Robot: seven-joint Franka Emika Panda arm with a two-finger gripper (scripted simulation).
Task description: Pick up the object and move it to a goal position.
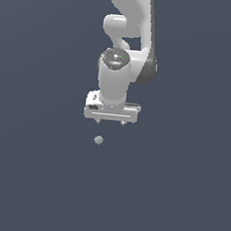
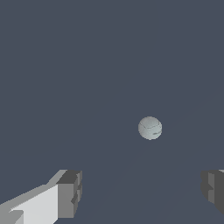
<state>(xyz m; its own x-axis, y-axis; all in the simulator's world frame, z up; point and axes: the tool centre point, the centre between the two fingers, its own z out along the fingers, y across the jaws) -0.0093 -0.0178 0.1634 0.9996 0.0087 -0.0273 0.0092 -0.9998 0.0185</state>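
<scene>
The little ball (image 1: 98, 140) sits alone on the dark tabletop (image 1: 31, 179), and nothing is touching it. The white arm hangs over the ball, with the gripper (image 1: 110, 122) pointing down. In the exterior view, the ball lies just below the gripper and a bit toward that view's left, near but apart.

In the wrist view, the gripper's two fingers (image 2: 70, 192) stand wide apart with nothing between them, so the gripper is open. The ball (image 2: 150, 127) shows out past the fingertips, not yet between them (it is round, so it has no long side to line up with).

The gripper probably needs to slide over a little until the ball is in the middle, then go down and close.
</scene>
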